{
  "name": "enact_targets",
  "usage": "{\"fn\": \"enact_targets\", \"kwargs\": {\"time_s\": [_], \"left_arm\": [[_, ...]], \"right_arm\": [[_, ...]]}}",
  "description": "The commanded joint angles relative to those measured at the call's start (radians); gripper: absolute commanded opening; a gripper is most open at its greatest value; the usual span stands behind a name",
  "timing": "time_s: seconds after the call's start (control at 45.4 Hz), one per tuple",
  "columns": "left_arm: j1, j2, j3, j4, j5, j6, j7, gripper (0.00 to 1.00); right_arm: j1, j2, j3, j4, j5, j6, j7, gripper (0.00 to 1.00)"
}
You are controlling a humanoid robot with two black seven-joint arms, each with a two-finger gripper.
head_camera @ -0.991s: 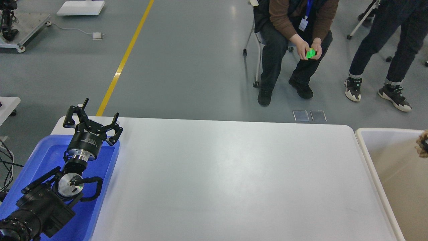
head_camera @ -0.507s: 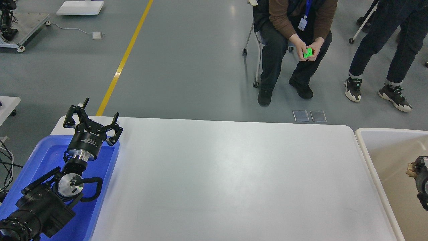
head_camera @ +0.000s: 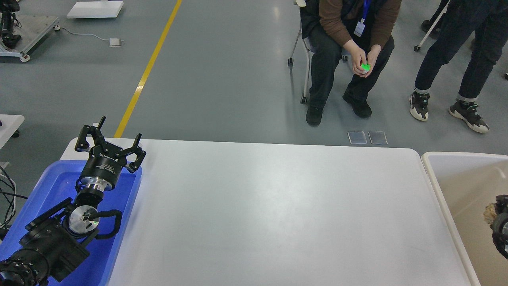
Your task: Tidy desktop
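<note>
The desktop (head_camera: 278, 214) is a large white tabletop with rounded corners, and nothing lies on it. My left gripper (head_camera: 113, 138) is open and empty. It hovers over the far edge of the blue plastic tray (head_camera: 47, 186) at the table's left end. My right gripper (head_camera: 501, 222) shows only as a dark part at the right edge of the view, over the cream-white bin (head_camera: 430, 174). A small brownish thing (head_camera: 489, 213) sits right against it. Whether the fingers grip it cannot be told.
A seated person (head_camera: 349, 35) holds a green cube beyond the table's far edge, and another person (head_camera: 456, 59) stands to the right. A yellow floor line (head_camera: 147, 71) runs at the far left. Cables hang left of the tray.
The right gripper and the brownish thing have moved down the right edge of the view, lower over the bin. The left arm has not moved.
</note>
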Motion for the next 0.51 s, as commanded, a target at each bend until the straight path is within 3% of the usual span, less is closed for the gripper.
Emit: {"fn": "enact_targets", "kwargs": {"time_s": [0.0, 0.485], "left_arm": [[0.001, 0.0, 0.0, 0.0, -0.001, 0.0, 0.0, 1.0], [-0.001, 0.0, 0.0, 0.0, 0.001, 0.0, 0.0, 1.0]], "right_arm": [[-0.006, 0.003, 0.026, -0.005, 0.001, -0.004, 0.002, 0.99], [0.102, -0.034, 0.033, 0.003, 0.003, -0.001, 0.009, 0.99]]}}
